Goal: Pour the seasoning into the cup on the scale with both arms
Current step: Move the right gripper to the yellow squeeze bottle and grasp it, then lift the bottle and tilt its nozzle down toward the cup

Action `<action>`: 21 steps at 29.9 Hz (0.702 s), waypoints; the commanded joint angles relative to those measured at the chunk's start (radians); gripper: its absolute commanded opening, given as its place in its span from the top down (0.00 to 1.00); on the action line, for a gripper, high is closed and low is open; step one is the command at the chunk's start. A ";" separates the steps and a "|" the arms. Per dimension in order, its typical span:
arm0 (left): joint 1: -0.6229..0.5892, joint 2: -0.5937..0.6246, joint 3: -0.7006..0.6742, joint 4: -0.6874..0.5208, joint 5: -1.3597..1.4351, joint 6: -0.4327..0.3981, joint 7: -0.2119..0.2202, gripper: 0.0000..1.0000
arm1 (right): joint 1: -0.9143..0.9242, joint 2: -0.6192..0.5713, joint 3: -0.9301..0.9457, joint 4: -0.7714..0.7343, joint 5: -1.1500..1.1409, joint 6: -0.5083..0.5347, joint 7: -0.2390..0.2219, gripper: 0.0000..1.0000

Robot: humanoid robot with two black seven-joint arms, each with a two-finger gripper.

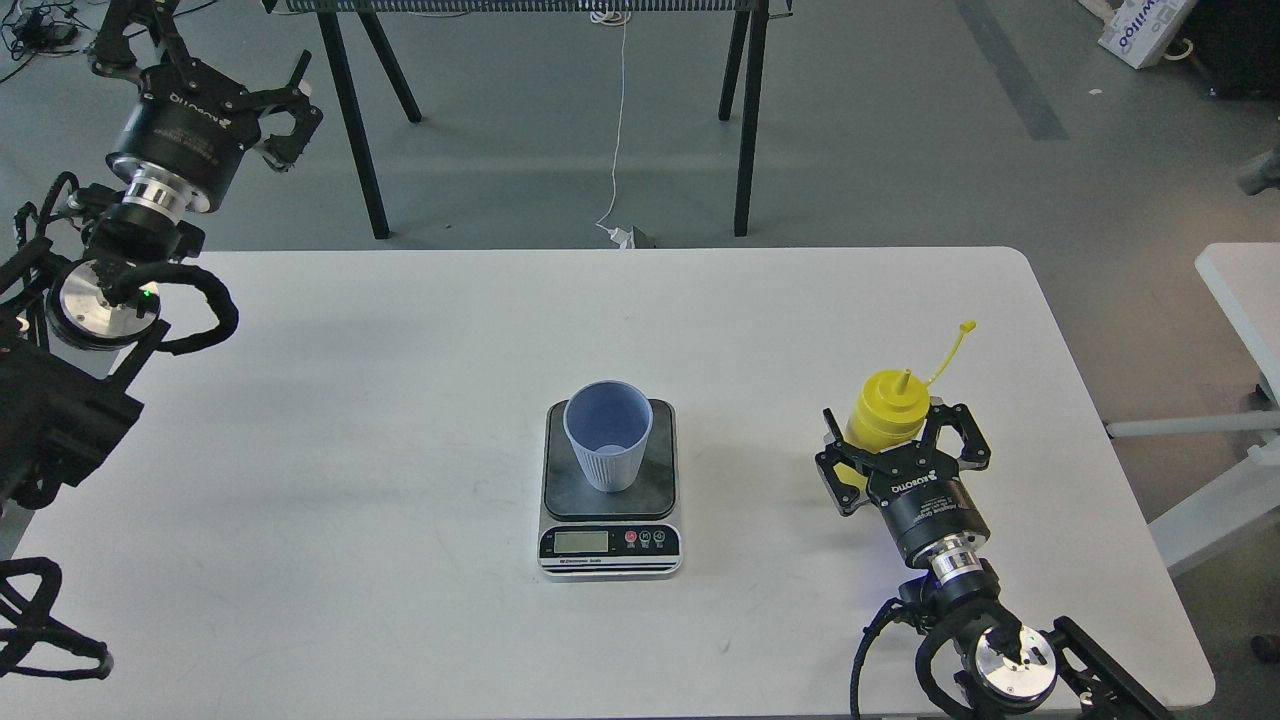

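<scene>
White table, cup upright on scale, right fingers spread around seasoning bottle, left fingers spread.

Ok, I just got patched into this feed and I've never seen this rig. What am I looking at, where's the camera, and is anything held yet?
This is one view from the robot's own head, looking forward and down at a white table. The black arms at either side are its own. The left gripper hangs raised past the table's far left corner, jaws spread, holding nothing. The right gripper has its jaws on either side of the yellow seasoning bottle, which stands upright, cap off on its tether. The jaws look open, so it isn't gripped yet. At the centre sits a kitchen scale with a light-blue cup upright on its plate.
</scene>
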 commanded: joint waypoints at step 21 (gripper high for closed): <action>-0.017 0.017 -0.011 -0.020 0.001 0.009 -0.002 0.00 | 0.082 -0.178 0.000 0.270 -0.087 0.000 0.002 0.70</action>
